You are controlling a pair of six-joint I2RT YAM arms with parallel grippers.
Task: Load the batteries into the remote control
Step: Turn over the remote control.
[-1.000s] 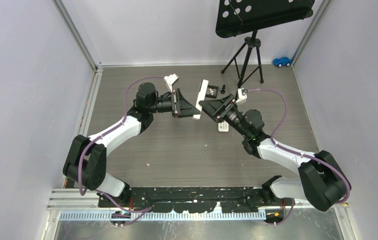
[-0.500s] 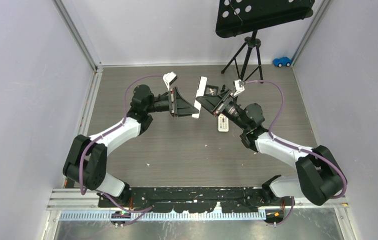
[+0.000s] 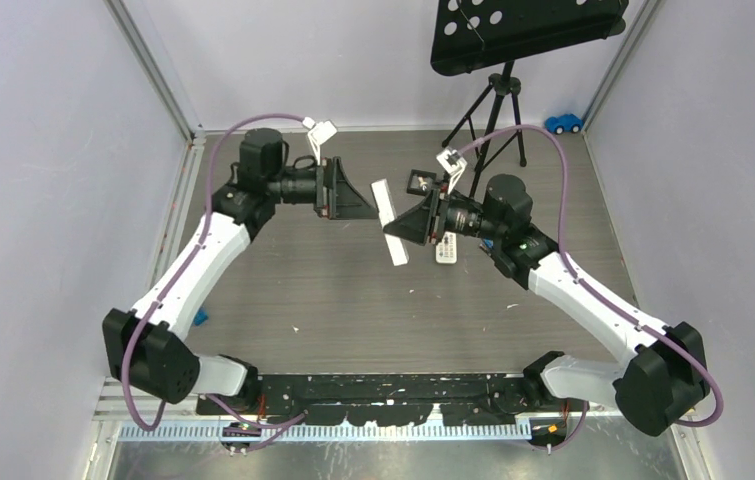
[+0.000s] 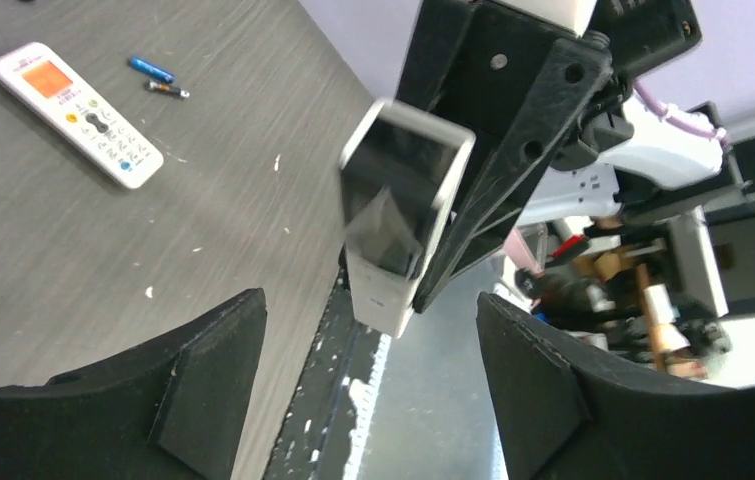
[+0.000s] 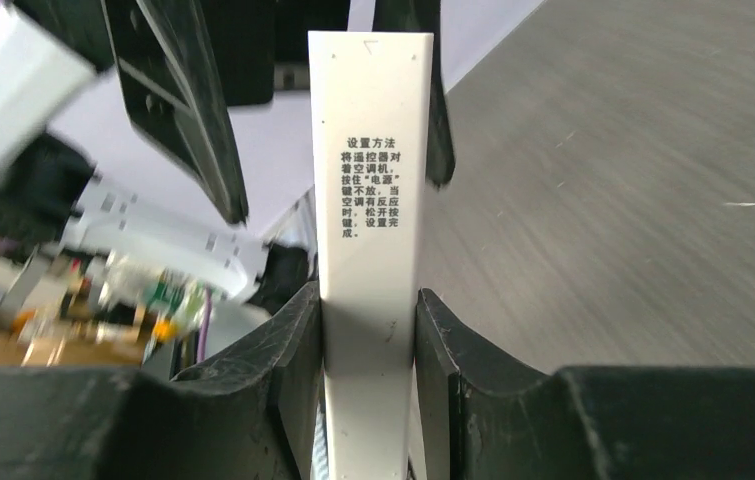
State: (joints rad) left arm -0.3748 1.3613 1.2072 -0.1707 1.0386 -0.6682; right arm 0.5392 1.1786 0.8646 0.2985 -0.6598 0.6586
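Right wrist view: the right gripper (image 5: pixel 368 300) pinches the white remote (image 5: pixel 373 180) by its two long sides, low on the body. The remote stands upright out of the jaws with its printed back to this camera.
Left wrist view: the left gripper (image 4: pixel 368 360) is spread wide with nothing between its fingers. It faces the held remote's front, where there is a dark glossy display.
Remote, place: held in the air over the middle of the tabletop (image 3: pixel 333 290), between the two grippers.
Batteries, place: the batteries (image 4: pixel 150 69), one blue and one darker, lie loose on the tabletop just beside a second remote (image 4: pixel 78 115). They are well apart from the held one and show from above as small bits by the right arm.
Remote, handling: likely light, stiff plastic with smooth sides, so it could twist or slide in a two-finger pinch. The long edges, clear of the display, look like the place to hold it.
Batteries, handling: small, hard and round, so apt to roll. A pinch across the barrel's middle seems best, and it has to be made low against the wood.
Around: a tripod (image 3: pixel 493 115) stands at the far edge and a toy car (image 3: pixel 563 123) sits in the far right corner. A small blue object (image 3: pixel 200 318) near the left edge cannot be identified.
In the way: the right arm reaches over the second remote, so the left gripper would probably have to work around it.
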